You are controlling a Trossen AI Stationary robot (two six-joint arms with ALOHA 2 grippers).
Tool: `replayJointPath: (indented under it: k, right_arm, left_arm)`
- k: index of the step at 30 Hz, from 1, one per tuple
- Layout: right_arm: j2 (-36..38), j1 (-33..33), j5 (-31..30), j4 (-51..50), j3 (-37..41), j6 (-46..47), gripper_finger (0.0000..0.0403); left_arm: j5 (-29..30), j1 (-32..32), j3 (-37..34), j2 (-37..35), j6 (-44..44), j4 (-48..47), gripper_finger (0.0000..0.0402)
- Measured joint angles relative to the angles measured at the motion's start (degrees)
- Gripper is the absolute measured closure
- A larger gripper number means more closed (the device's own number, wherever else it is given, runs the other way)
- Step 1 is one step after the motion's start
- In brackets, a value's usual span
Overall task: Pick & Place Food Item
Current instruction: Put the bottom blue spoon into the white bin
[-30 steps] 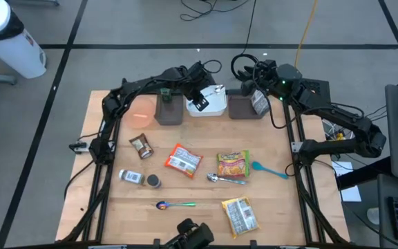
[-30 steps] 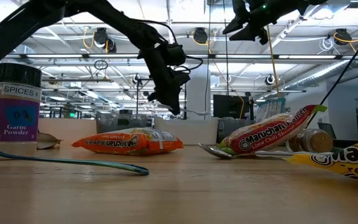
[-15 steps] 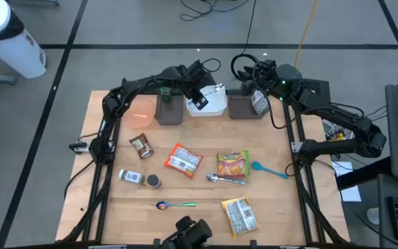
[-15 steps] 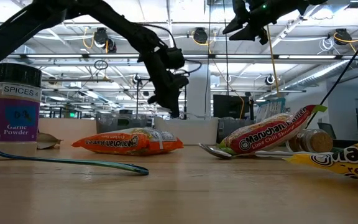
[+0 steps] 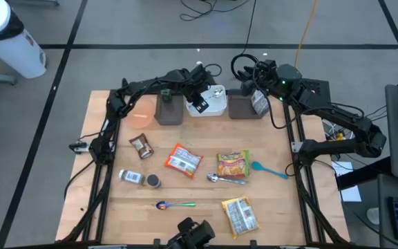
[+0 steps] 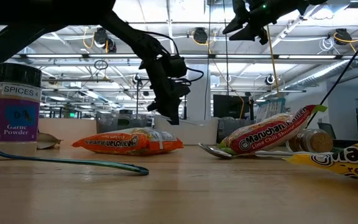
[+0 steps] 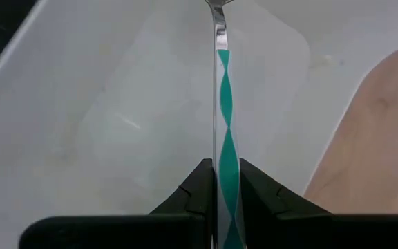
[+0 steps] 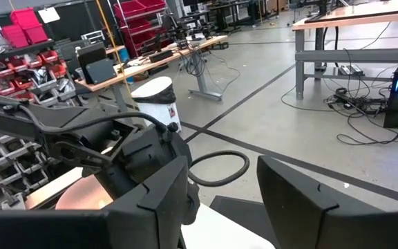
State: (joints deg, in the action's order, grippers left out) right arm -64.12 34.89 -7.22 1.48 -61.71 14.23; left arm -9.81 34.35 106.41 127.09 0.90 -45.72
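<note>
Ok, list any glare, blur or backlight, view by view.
Left wrist view: glare streaks on the white bin; the spoon in the left end effector is sharp. Low view: bright ceiling lights silhouette the arms; the near tabletop is soft. High view: evenly lit.

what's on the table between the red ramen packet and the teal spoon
The Lime Chili Shrimp ramen packet lies between the red ramen packet and teal spoon, in the high view.

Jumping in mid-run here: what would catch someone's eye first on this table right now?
The left gripper, shut on a green-handled spoon, hangs over the white bin at the table's far edge. The right gripper waits raised above the brown bin beside it. Nearer, ramen packets lie scattered mid-table among spice jars and loose spoons.
</note>
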Motion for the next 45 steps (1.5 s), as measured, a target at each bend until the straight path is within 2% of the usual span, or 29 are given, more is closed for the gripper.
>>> replayJointPath:
  k: [4,30,45]
  right_arm:
    - [0.0,0.0,-0.02,0.0,0.0,0.01,0.0238]
    - [0.0,-0.02,0.04,-0.02,0.02,0.06,0.0238]
    - [0.0,-0.02,0.04,-0.04,0.02,0.06,0.0238]
  left_arm:
    - [1.71,-0.33,0.0,0.0,-0.35,0.87,0.0358]
    - [0.42,-0.39,0.04,3.58,0.79,-0.74,0.0358]
    - [0.66,-0.24,0.04,3.58,1.08,-0.69,0.0342]
